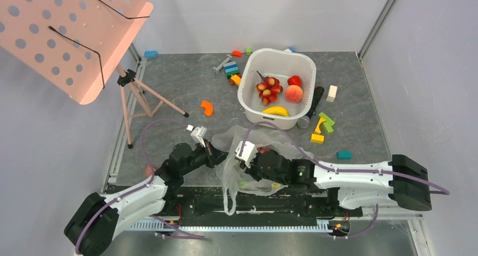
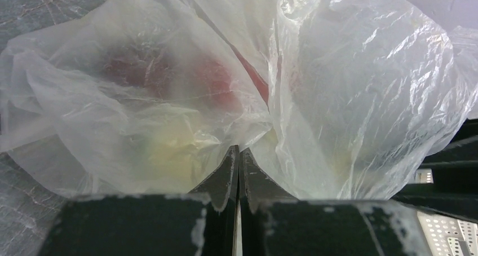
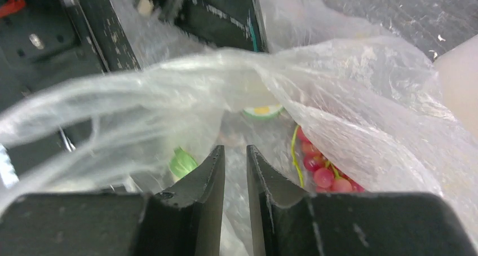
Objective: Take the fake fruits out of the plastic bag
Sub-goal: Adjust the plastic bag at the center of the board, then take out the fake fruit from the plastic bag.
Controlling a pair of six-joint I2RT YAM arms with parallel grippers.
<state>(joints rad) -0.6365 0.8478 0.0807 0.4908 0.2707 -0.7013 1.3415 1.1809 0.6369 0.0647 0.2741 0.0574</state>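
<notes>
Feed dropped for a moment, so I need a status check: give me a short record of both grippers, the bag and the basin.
left gripper: shut on the plastic bag
right gripper: jaws slightly apart, tips at the bag's film
in white basin: grape bunch, apple, peach, yellow piece
seen inside bag: small red grapes, green piece

Clear, crinkly plastic bag (image 1: pixel 232 140) lies crumpled on the desk (image 1: pixel 186 81) just in front of the white basin (image 1: pixel 246 87), w/ red grapes (image 3: pixel 324 168), a green bit (image 3: pixel 181 163) & a green-rimmed slice (image 3: pixel 261 110) showing thru the film. Inside the basin: red-yellow grape bunch (image 1: pixel 266 89) at centre, red apple (image 1: pixel 293 80) & orange-pink peach (image 1: pixel 293 93) touching at its right side, yellow piece (image 1: pixel 275 111) by the near wall.
</notes>
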